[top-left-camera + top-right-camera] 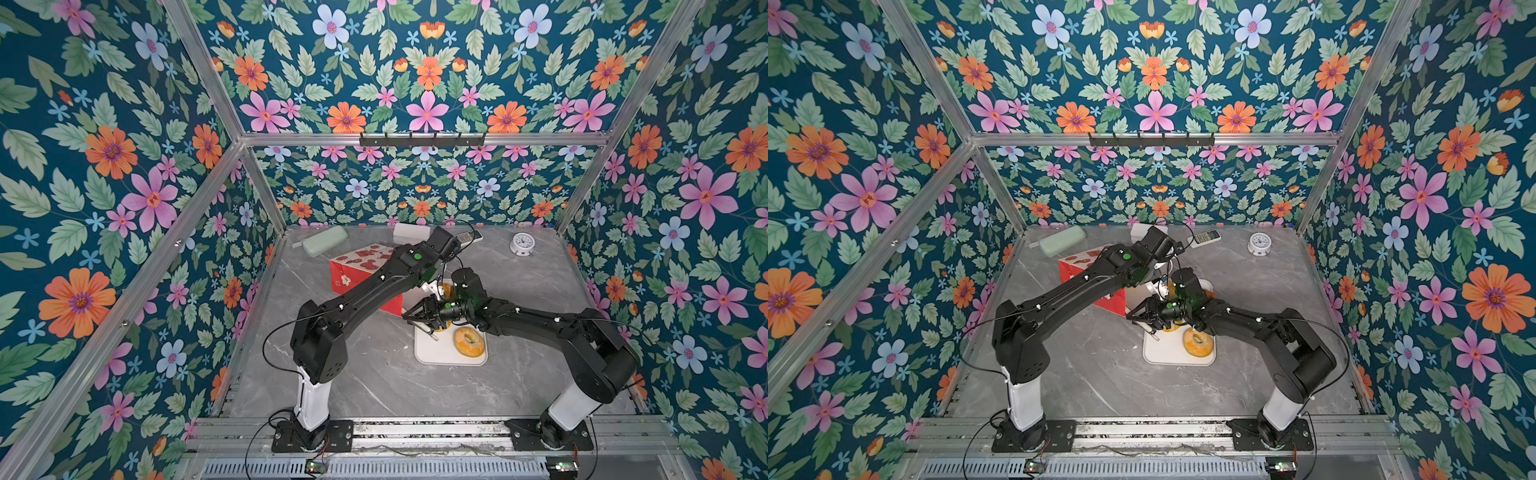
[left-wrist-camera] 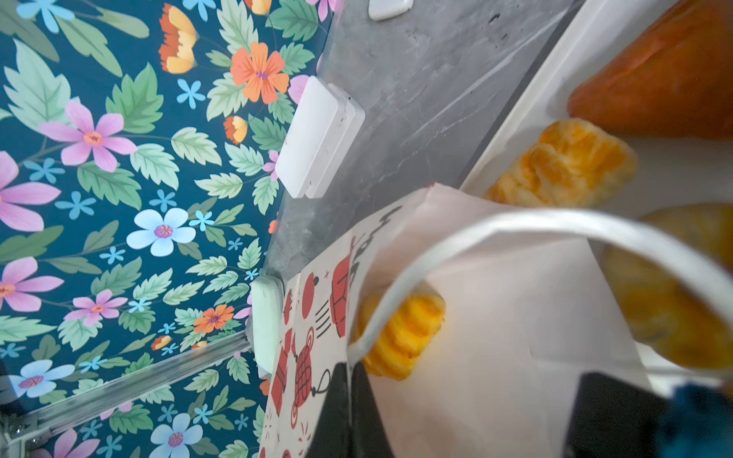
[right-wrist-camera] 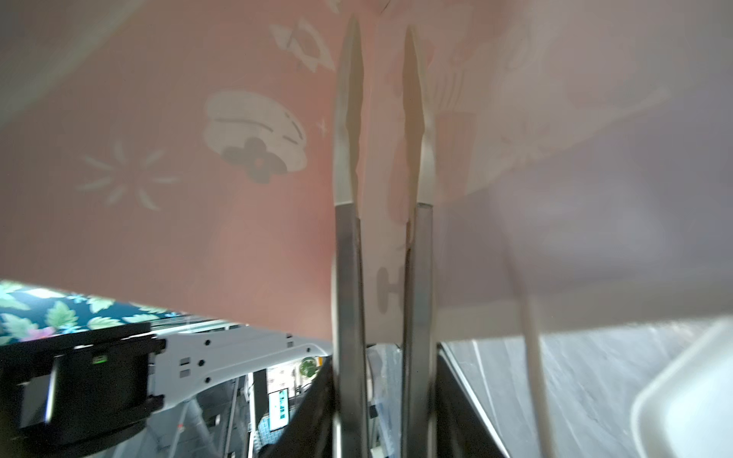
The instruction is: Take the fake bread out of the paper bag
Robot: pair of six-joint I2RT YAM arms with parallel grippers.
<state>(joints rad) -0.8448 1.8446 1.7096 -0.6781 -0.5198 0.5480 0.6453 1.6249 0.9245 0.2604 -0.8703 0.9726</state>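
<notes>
A tall white paper gift bag (image 1: 351,276) with a red bottom band and red cartoon prints lies on its side on the grey marble-patterned table (image 1: 374,386). Its mouth is at the edge of a white rectangular tray (image 1: 440,355).

The left hand (image 2: 351,380) is clenched on the rim of the bag's wall, beside a white cord handle (image 2: 515,222). Inside the bag, a fluted golden-yellow toy bun (image 2: 400,337) rests on the lower paper wall, close to the opening. The right hand (image 3: 384,368) grasps a pair of steel tongs with white tips (image 3: 347,257), which reach into the bag. The tips stand slightly apart with nothing between them.

On the tray's near end, in both top views, lies a ring-shaped golden toy bagel (image 1: 469,341) (image 1: 1199,341). The left wrist view shows a ridged golden-orange toy pastry (image 2: 563,166) on the tray just past the bag's rim. Beyond it is a smooth orange-brown piece (image 2: 666,75); whether that is the bagel cannot be told.

Along the table's far edge sit a pale green oblong case (image 1: 324,241), a white box (image 1: 411,232) and a small white round clock (image 1: 521,243).
</notes>
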